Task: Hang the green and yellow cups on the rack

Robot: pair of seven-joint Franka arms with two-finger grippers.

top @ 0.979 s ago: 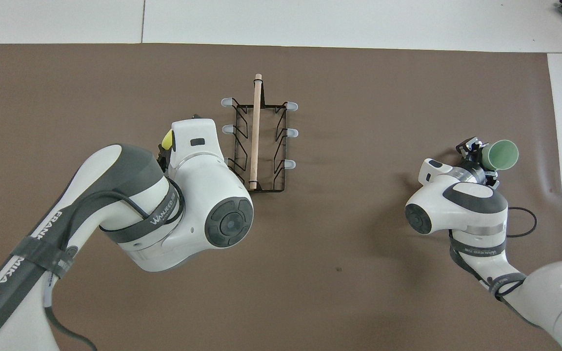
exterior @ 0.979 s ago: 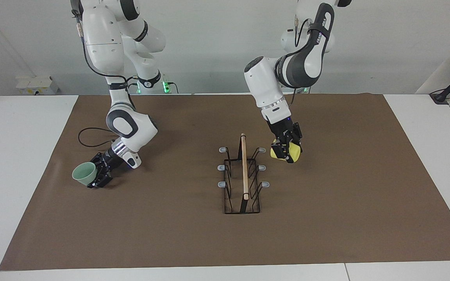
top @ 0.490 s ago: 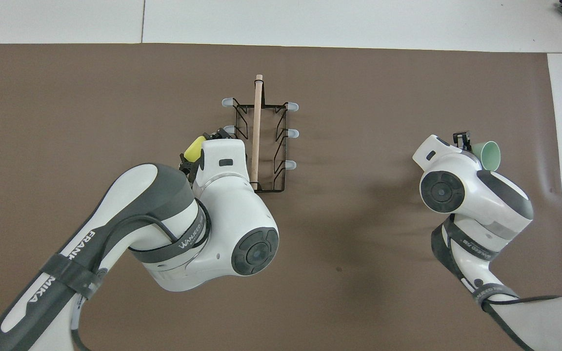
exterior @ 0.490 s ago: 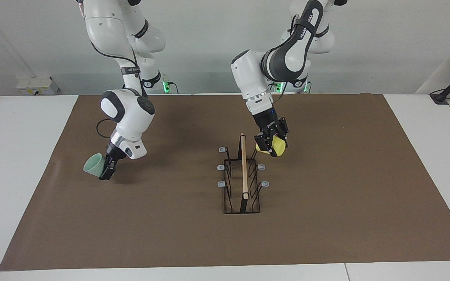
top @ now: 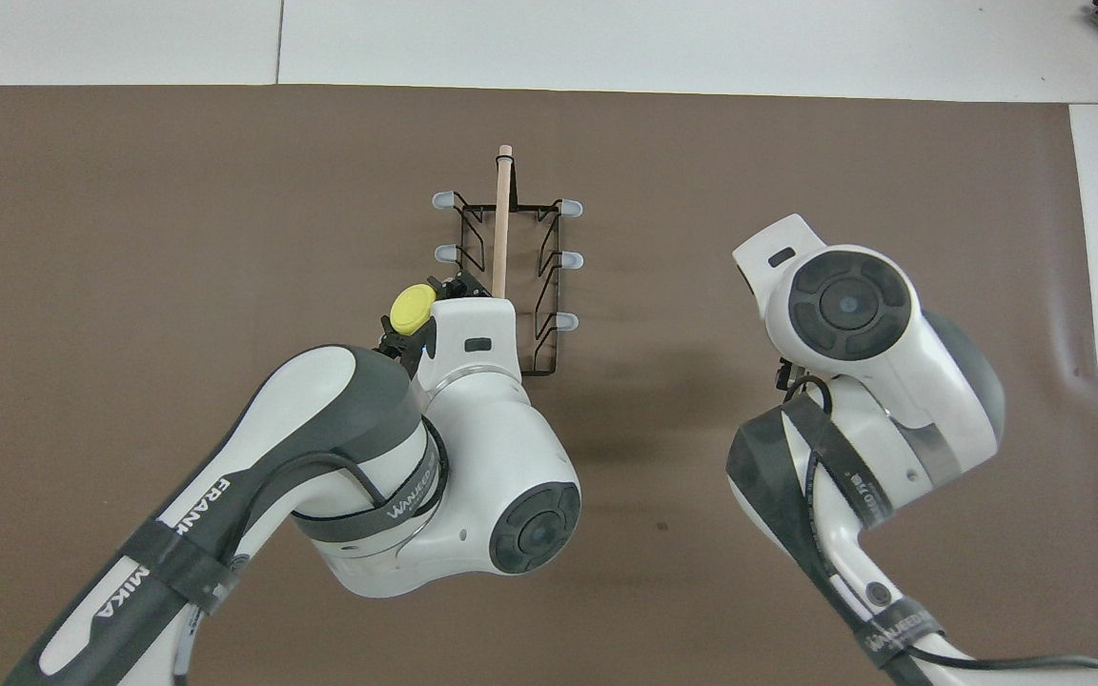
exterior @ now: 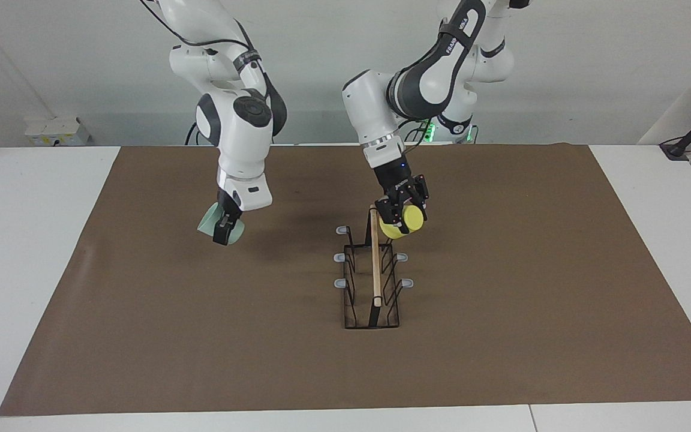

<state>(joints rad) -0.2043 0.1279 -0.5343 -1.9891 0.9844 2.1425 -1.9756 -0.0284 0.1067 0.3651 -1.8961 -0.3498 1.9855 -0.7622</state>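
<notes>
The rack [exterior: 374,264], a black wire frame with a wooden top bar and grey-tipped pegs, stands mid-mat; it also shows in the overhead view [top: 501,267]. My left gripper [exterior: 398,213] is shut on the yellow cup [exterior: 406,221] and holds it tilted at the rack's end nearest the robots, over the peg on the left arm's side. The yellow cup shows in the overhead view [top: 411,308]. My right gripper [exterior: 225,231] is shut on the mint green cup [exterior: 209,222], raised over the mat toward the right arm's end from the rack. In the overhead view the right arm hides the green cup.
A brown mat [exterior: 501,336] covers the white table [exterior: 21,240]. A white box [exterior: 56,129] sits at the table's edge near the right arm's base. Both arms' bulky wrists hang over the mat on either side of the rack.
My left gripper has carried the yellow cup up against the rack's near end. My right gripper has lifted the green cup off the mat and swung it toward the rack.
</notes>
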